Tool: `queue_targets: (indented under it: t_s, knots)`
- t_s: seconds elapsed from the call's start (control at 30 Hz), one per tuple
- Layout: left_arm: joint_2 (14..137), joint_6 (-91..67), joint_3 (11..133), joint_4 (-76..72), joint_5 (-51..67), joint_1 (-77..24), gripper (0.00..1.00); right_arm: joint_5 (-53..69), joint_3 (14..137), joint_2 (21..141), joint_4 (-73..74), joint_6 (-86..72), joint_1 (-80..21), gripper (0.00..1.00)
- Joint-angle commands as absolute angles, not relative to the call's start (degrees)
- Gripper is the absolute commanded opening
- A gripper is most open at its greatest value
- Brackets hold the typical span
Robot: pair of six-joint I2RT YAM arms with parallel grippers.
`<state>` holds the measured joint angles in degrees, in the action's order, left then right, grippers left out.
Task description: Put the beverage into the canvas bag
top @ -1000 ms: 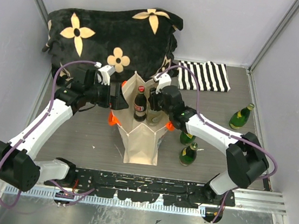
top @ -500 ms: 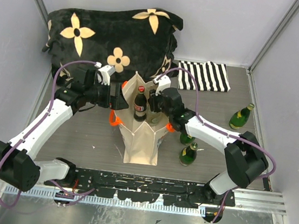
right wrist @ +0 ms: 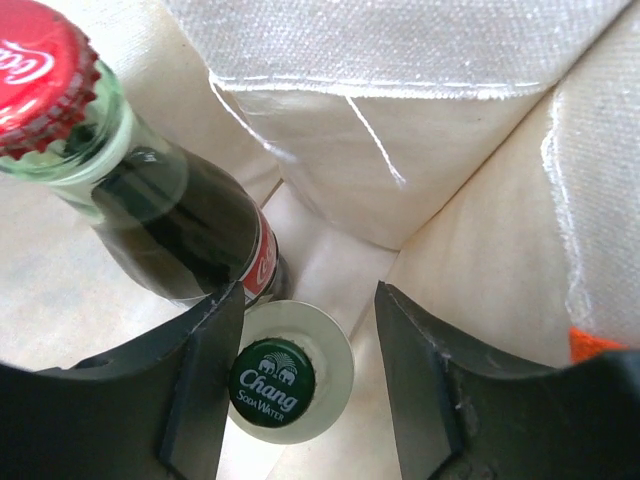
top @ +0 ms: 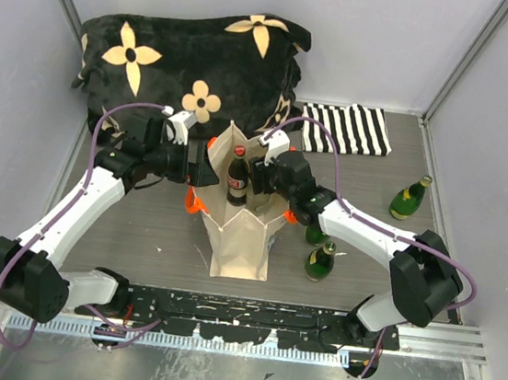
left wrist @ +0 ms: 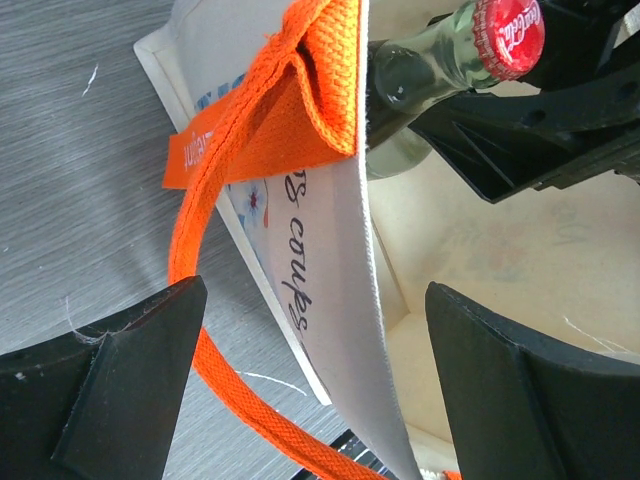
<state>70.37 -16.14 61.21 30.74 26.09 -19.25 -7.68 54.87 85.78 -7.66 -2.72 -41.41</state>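
The canvas bag [top: 241, 235] stands open in the middle of the table, beige with orange handles [left wrist: 255, 135]. A cola bottle [top: 238, 177] with a red cap stands inside it and also shows in the right wrist view [right wrist: 150, 205]. Beside it in the bag stands a clear soda water bottle [right wrist: 285, 380] with a green cap. My right gripper [right wrist: 310, 300] is open just above that bottle, inside the bag's mouth [top: 260, 174]. My left gripper [left wrist: 313, 290] is open and straddles the bag's left wall, at the left rim [top: 202, 173].
Three green bottles stand on the table to the right of the bag: one [top: 319, 260], one [top: 316, 235] and one [top: 409, 198]. A black flowered cushion [top: 186, 61] lies behind the bag. A striped cloth [top: 349, 129] lies at the back right.
My right arm has shifted slightly to the left over the bag. My left arm and the bag have not moved.
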Motion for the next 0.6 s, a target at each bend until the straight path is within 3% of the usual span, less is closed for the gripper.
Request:
queue_targets:
  t_s: [0.0,0.57]
  knots:
    - [71.26,-16.17,63.73,29.11,27.17,-19.43,0.98,-10.23,55.10,82.62,-8.54,-0.98,-41.51,0.61]
    - [72.15,-16.02,64.16,28.84,27.36,-19.43,0.98,-9.39,60.33,79.40,-6.09,-0.53,-41.57,0.64]
